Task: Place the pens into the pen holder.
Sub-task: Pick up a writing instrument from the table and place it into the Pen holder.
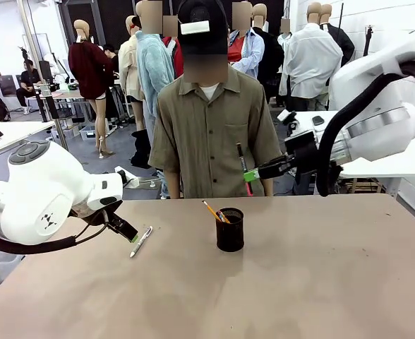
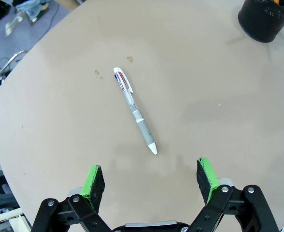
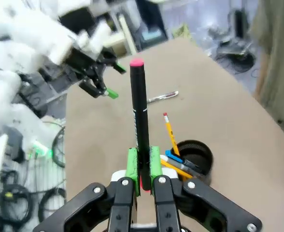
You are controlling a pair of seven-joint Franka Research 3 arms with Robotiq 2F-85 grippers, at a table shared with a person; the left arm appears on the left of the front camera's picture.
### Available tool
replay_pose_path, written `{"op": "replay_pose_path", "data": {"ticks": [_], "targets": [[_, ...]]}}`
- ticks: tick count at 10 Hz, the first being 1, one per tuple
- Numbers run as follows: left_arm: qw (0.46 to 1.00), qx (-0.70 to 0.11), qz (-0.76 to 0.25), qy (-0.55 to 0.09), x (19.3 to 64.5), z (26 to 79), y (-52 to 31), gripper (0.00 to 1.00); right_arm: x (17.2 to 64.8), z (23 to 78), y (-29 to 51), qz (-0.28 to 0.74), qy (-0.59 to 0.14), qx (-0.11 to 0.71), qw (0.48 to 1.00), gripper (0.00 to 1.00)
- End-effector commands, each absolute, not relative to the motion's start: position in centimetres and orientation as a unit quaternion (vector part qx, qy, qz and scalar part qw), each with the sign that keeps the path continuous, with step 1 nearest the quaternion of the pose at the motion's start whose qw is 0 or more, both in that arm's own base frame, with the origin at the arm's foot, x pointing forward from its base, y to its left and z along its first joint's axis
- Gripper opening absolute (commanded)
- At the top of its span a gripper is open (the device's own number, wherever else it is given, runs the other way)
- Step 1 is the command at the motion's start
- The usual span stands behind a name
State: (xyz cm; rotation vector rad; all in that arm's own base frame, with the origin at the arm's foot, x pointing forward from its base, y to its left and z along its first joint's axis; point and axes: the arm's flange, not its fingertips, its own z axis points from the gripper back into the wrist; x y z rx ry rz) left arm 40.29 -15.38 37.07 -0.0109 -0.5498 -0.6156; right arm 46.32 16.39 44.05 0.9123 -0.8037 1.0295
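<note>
Left gripper (image 1: pixel 133 241) is hovering low over the left part of the table (image 1: pixel 313 282), its jaws standing wide apart with nothing between them. In the left wrist view this gripper (image 2: pixel 151 175) is pointing down at the white pen (image 2: pixel 134 110), which is lying flat on the bare tabletop just ahead of the green pads (image 2: pixel 94 182) and touching neither. From the front, that white pen (image 1: pixel 141 241) is lying just beside the fingertips, slanting toward the far edge.

Right gripper (image 1: pixel 250 174) is hanging above the far edge, in front of the person (image 1: pixel 211 134), and is clamping the black pen (image 1: pixel 241 162) near its lower end, holding it close to upright. In the right wrist view the pads (image 3: pixel 131 163) of this gripper (image 3: pixel 143 163) are pressing both sides of the black pen (image 3: pixel 140 111), its pink end pointing away.

Near the middle of the table, closer to the far edge, the pen holder (image 1: pixel 229 231) is standing upright, with the yellow pencil (image 1: pixel 211 210) leaning out of it
</note>
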Motion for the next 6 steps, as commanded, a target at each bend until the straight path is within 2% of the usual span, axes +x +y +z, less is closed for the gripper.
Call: {"op": "replay_pose_path", "data": {"ticks": [1,6], "targets": [[0.917,-0.008,-0.296,-0.268,40.3,37.1,-15.1,1.0,49.0,42.1,18.6,0.526,-0.365,0.399,0.657,0.0],[0.917,-0.008,-0.296,-0.268,40.3,37.1,-15.1,1.0,53.2,38.3,19.6,0.557,-0.374,0.4,0.624,0.0]]}}
